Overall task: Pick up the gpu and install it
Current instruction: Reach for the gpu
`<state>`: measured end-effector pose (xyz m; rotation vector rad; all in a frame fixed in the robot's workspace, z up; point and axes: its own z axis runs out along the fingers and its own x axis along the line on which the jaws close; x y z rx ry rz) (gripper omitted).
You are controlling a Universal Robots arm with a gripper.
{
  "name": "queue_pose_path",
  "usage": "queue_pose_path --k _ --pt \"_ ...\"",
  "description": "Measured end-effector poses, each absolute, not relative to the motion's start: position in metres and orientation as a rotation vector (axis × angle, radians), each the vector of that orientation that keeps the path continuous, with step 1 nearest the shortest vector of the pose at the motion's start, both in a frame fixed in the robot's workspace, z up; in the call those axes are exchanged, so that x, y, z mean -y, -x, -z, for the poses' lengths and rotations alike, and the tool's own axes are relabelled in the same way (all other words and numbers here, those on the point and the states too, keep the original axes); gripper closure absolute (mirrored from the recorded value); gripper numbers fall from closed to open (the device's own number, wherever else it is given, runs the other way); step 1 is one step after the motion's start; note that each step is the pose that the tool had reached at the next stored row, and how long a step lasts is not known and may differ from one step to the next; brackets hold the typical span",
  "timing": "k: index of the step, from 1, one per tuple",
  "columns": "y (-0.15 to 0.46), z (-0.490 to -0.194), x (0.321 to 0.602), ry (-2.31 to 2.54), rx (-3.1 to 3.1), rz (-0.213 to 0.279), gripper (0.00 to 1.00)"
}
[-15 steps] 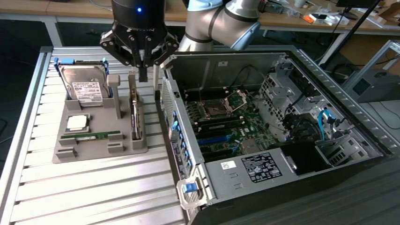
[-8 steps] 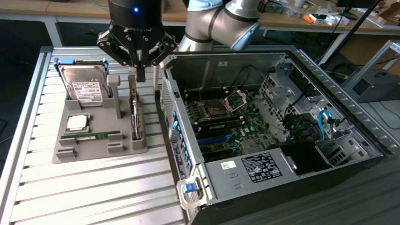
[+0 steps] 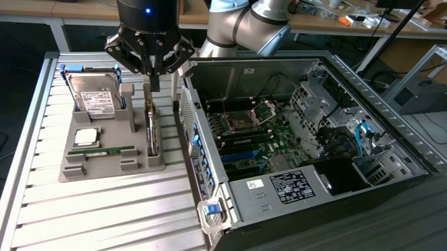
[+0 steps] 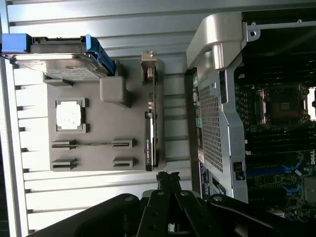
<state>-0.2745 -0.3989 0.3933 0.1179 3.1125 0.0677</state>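
The gpu (image 3: pixel 152 130) stands on edge in the slot of the grey holder (image 3: pixel 104 170) nearest the computer case, a thin card with a black cooler and a silvery bracket. In the wrist view the gpu (image 4: pixel 150 136) lies well away from the camera. My gripper (image 3: pixel 155 79) hangs high above the card. Its fingers are shut together with nothing between them, and the wrist view shows the gripper (image 4: pixel 168 178) closed and clear of the card. The open computer case (image 3: pixel 209 178) lies on its side at the exterior view's right, with the motherboard (image 3: pixel 258 138) and its blue slots (image 3: pixel 241 155) exposed.
The holder also carries a silver hard drive (image 3: pixel 96 97) in a blue frame, a square processor (image 3: pixel 87 137) and a narrow green memory stick (image 3: pixel 101 151). The case's perforated rear wall (image 3: pixel 192 115) rises right beside the gpu. Ribbed metal tabletop (image 3: pixel 104 214) lies in front.
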Motion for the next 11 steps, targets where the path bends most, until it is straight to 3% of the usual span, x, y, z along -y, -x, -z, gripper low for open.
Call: queue_pose_path --k 11 --pt "0.2808 -0.3933 0.399 -0.118 -3.112 -0.068 0.89"
